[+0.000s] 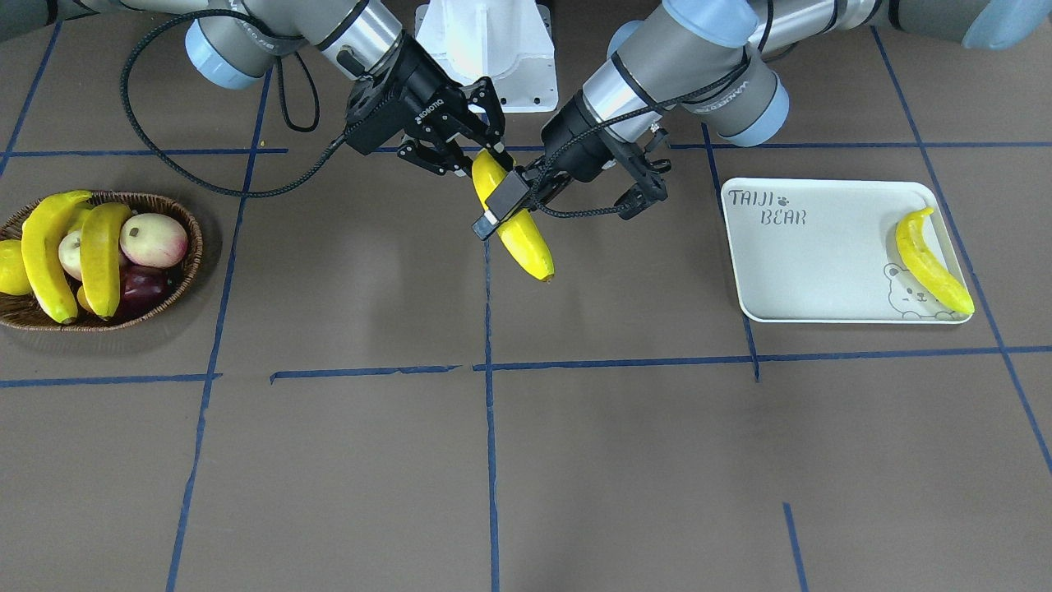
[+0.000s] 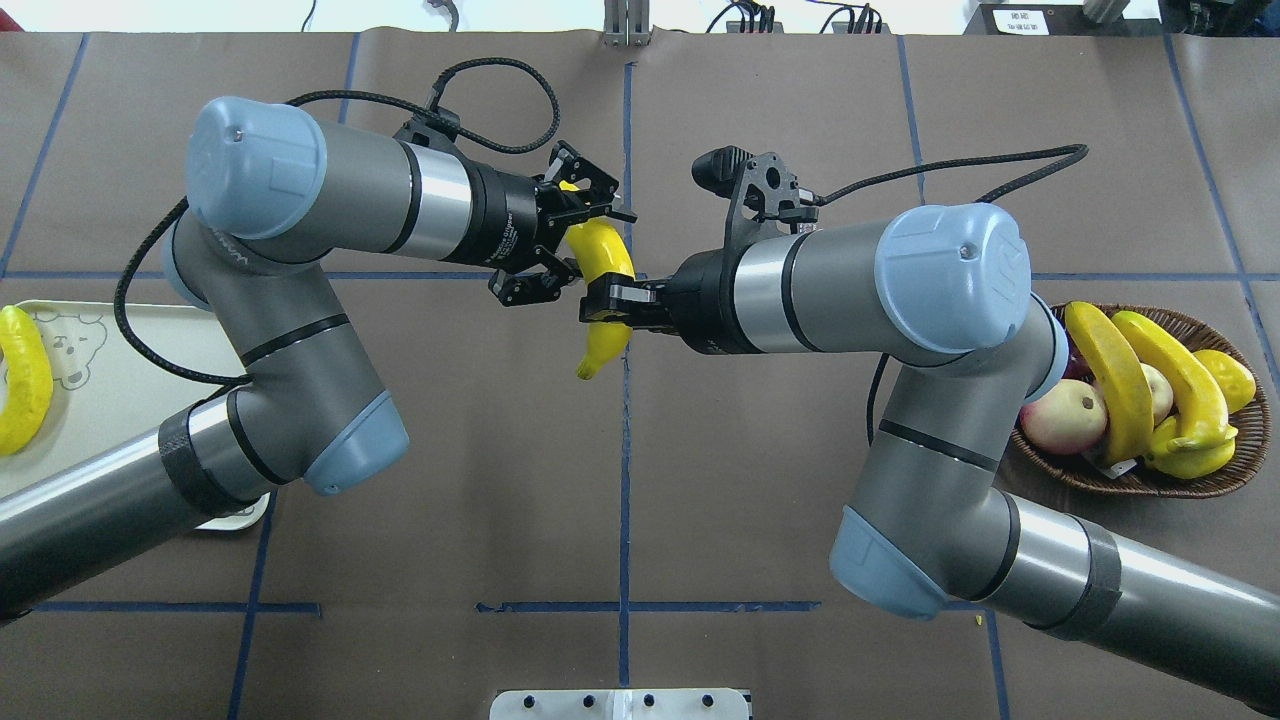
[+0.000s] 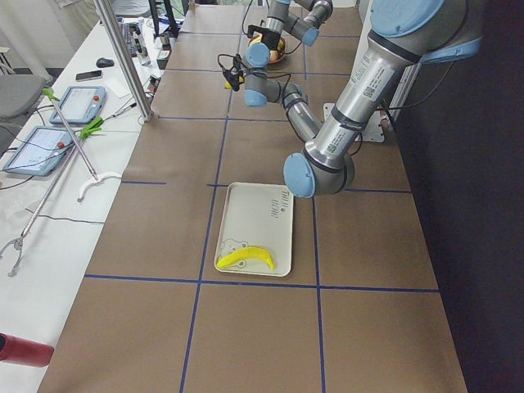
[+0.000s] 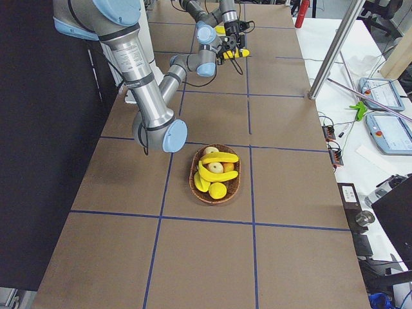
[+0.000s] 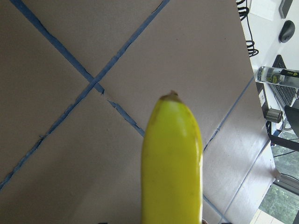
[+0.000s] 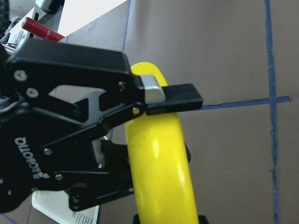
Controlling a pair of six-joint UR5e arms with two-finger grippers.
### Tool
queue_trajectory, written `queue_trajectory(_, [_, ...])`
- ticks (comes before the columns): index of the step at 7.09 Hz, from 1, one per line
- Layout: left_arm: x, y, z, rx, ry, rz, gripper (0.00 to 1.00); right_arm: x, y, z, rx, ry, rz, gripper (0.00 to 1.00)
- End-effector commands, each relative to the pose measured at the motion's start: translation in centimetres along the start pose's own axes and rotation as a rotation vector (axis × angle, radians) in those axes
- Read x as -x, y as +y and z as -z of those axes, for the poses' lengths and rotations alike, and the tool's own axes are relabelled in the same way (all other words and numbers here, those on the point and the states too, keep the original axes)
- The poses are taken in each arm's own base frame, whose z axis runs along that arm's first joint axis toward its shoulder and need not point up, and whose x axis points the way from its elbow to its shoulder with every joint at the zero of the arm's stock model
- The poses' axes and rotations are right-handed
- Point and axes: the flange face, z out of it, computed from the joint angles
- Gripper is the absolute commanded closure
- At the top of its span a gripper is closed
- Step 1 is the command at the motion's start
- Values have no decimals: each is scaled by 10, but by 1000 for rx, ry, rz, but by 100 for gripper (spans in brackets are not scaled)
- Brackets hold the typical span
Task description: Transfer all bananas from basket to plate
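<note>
One banana (image 1: 530, 242) hangs in mid-air over the table's middle, held by my right gripper; it also shows in the overhead view (image 2: 603, 255). My right gripper (image 1: 486, 156) is shut partway along it, with the banana between the fingertips in the right wrist view (image 6: 159, 163). My left gripper (image 1: 503, 201) is closing around the banana. Its free tip fills the left wrist view (image 5: 173, 163). Two bananas (image 1: 45, 255) (image 1: 103, 255) lie in the wicker basket (image 1: 99, 325). One banana (image 1: 929, 263) lies on the plate (image 1: 814, 271), which shows "TAIJI BEAR" lettering.
The basket also holds a pink-cream peach-like fruit (image 1: 152, 238), a dark red fruit (image 1: 144, 288) and a round yellow fruit (image 1: 10, 267). The robot's white base (image 1: 485, 49) stands behind the grippers. Blue tape lines cross the brown table.
</note>
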Motion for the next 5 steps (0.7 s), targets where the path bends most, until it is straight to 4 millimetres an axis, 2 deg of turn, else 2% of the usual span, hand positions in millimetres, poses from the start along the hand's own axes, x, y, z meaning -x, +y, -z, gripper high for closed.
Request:
queue_trajectory(1, [0, -3, 1, -4, 1, 4, 96, -1, -1, 0, -1, 1, -3, 73])
queue_trajectory(2, [0, -5, 2, -8, 1, 5, 100, 1, 2, -1, 4, 0, -4, 1])
queue_trajectory(4, [2, -8, 3, -13, -1, 9, 100, 0, 0, 2, 10, -1, -3, 1])
queue_trajectory(5, [9, -15, 3, -23, -12, 12, 100, -1, -3, 6, 40, -5, -3, 1])
